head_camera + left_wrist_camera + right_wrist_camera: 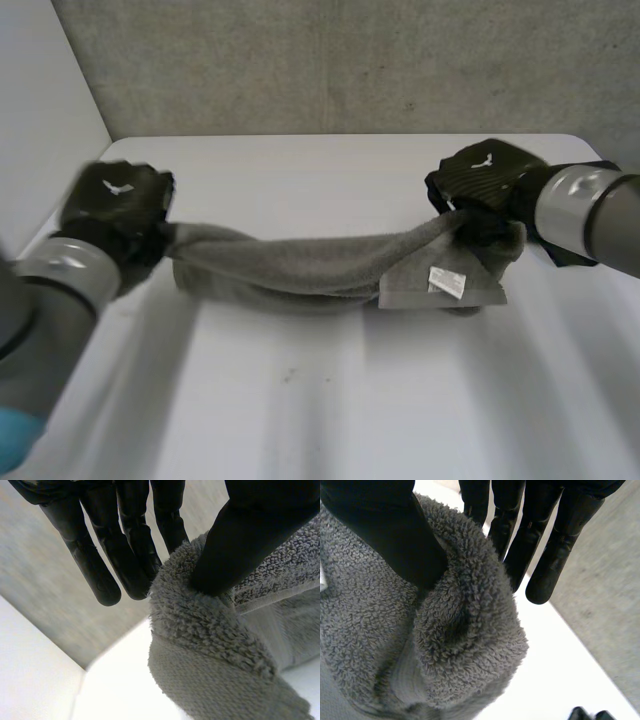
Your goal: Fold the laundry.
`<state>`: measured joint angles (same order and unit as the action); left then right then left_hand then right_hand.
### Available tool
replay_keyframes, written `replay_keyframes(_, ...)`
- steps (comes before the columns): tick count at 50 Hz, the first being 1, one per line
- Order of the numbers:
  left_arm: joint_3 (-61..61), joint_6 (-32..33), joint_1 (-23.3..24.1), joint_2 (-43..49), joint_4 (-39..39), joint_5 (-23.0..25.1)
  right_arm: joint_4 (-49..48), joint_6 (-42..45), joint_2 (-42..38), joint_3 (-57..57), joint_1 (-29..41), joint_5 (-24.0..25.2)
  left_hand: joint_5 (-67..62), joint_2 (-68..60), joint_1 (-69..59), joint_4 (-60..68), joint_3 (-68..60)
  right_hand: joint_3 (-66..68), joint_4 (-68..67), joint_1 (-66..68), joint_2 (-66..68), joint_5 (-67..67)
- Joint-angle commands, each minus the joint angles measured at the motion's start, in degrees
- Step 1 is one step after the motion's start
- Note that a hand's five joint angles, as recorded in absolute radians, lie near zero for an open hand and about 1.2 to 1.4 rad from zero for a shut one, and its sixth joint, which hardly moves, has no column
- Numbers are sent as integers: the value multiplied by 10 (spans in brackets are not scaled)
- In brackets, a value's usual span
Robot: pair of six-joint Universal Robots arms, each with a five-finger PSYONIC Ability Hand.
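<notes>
Looking down from the head view: holding a grey towel [320, 265] over the middle of the white table [320, 410], pulling it sideways into one long, bunched roll. Gripping one end with the left hand [115, 205] and the other end with the right hand [480, 180]. Sagging in the middle; not able to tell whether it touches the table or how far above it hangs. Hanging near the right hand, a flat flap of cloth with a small white label [446, 282] on it. Seeing the backs of both hands from up here.

Looking along the left palm in the left wrist view: pressing the thumb [240, 545] deep into the fluffy cloth, squeezing it against the long straight fingers [125, 560] on the other side. Pinching tight, then, right at the towel's edge.

Looking along the right palm in the right wrist view: doing much the same. Pushing the thumb [395, 535] into a thick soft fold, with the fingers [545, 545] straight behind that fold, pinching it between them.

Standing behind the table, a rough grey wall [350, 60]. Meeting it at the robot's left, a smooth pale wall [40, 100]. Reaching in from both sides, two grey arms, the left arm [40, 320] big and close, with a light-blue cap.
</notes>
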<state>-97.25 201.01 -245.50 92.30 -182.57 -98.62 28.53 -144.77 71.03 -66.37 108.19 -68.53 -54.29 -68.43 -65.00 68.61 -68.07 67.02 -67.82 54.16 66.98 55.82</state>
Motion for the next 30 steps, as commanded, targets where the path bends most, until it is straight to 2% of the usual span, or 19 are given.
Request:
replay_keyframes(1,100,-17,12,198,3,-3,-1,55,-150,98,4,-32,-29,12,-22,-14,9,114,-106,242,114,126)
replay_keyframes(2,115,-18,12,216,5,-4,-1,63,-164,110,4,-38,25,67,33,-69,63,34,-26,162,34,46)
replay_keyframes(3,129,-19,13,233,8,-4,-2,76,-186,128,4,-53,79,121,86,-123,117,-194,202,-65,-193,-182)
replay_keyframes(4,141,-19,14,248,10,-4,-4,80,-193,135,4,-62,140,181,147,-183,178,-304,312,-176,-304,-292)
replay_keyframes(5,165,-19,15,272,10,-3,-5,84,-199,140,4,-70,297,338,304,-340,335,-399,407,-270,-398,-387)
replay_keyframes(7,186,-18,17,288,10,-5,-13,80,-203,149,4,-86,427,469,435,-471,465,-570,578,-442,-570,-558)
replay_keyframes(10,207,-19,19,293,10,-4,-30,69,-195,142,5,-93,502,543,509,-545,540,-570,578,-442,-570,-558)
replay_keyframes(14,194,-19,26,272,4,-2,-61,21,-156,100,3,-94,504,545,511,-547,542,-570,578,-442,-570,-558)
replay_keyframes(19,142,-12,34,226,-8,3,-77,-41,-61,17,-2,-90,497,538,504,-540,535,-570,578,-442,-570,-558)
replay_keyframes(25,72,-10,42,185,-9,4,-77,-48,3,-87,2,-81,460,502,467,-503,498,-570,578,-442,-570,-558)
replay_keyframes(30,41,31,29,189,-16,2,-77,-46,79,-189,2,-65,403,444,410,-446,441,-437,445,-308,-437,-425)
